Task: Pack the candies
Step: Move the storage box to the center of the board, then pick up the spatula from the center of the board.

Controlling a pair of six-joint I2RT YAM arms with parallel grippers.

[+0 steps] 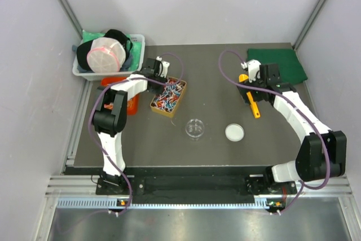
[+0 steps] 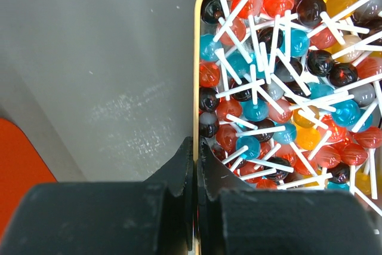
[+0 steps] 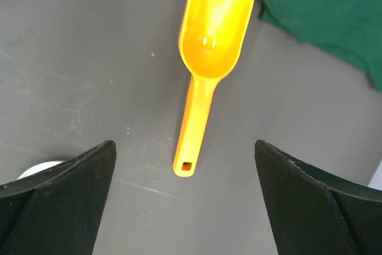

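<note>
Left pincer (image 2: 196, 152) clenched on the left rim of the tin (image 2: 196, 58) of candies (image 2: 286, 88); right pincer (image 3: 185, 147) released over the scoop (image 3: 215, 28).

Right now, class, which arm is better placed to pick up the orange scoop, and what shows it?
Right. The right gripper, open, hangs over the scoop, the handle between its spread fingers. The left gripper is shut at the rim of the candy tin, far from the scoop.
</note>
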